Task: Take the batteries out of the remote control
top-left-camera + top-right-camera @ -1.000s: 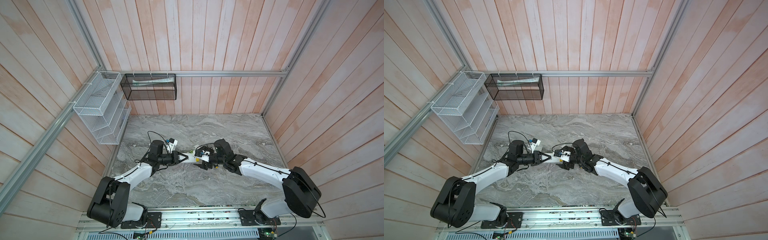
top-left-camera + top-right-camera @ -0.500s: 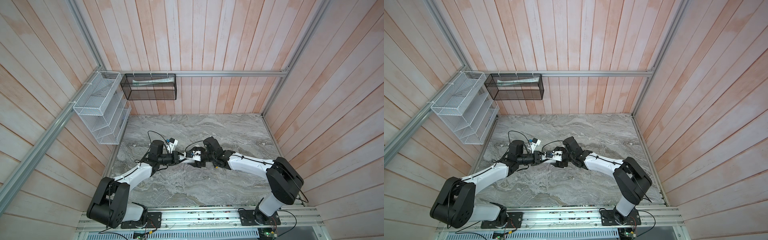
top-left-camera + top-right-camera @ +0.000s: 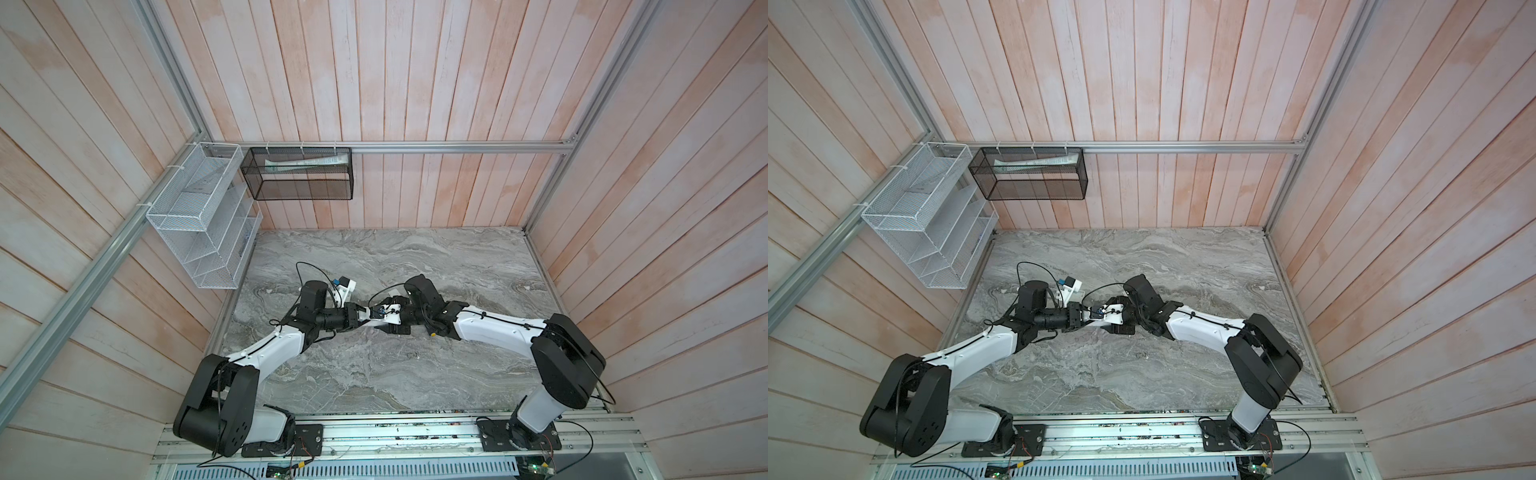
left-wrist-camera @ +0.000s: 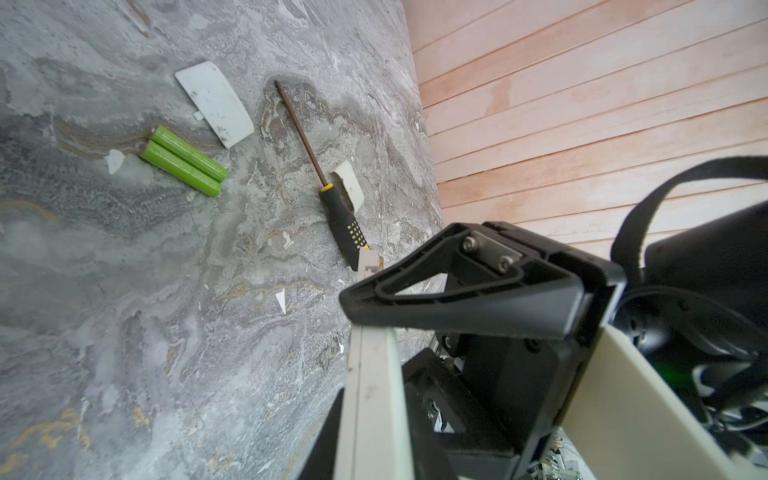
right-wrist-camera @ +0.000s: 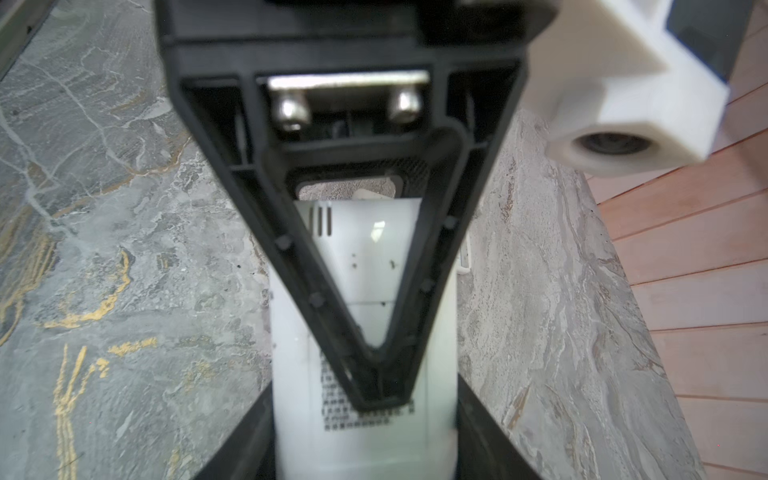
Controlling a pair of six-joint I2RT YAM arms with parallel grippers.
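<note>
Batteries [image 4: 183, 162]: two smooth lime-green cylinders on the marble table [image 4: 124, 311], side by side, touching; only the left wrist view shows them.
Remote [image 5: 365, 266]: white plastic slab between both grippers, mid-frame in both top views.
Right gripper [image 5: 365, 419]: black fingers pressed against the remote's long sides, clamping it.
Left gripper [image 3: 360, 320]: ribbed triangular finger [image 5: 291, 257] over the remote's face; clamped or loose, cannot tell.
Screwdriver [image 4: 337, 205]: thin metal shaft, black-and-yellow handle.
Cover [image 4: 214, 104]: curved white plate near the batteries.
Wire basket [image 3: 183, 216]: white, upper left in both top views.
</note>
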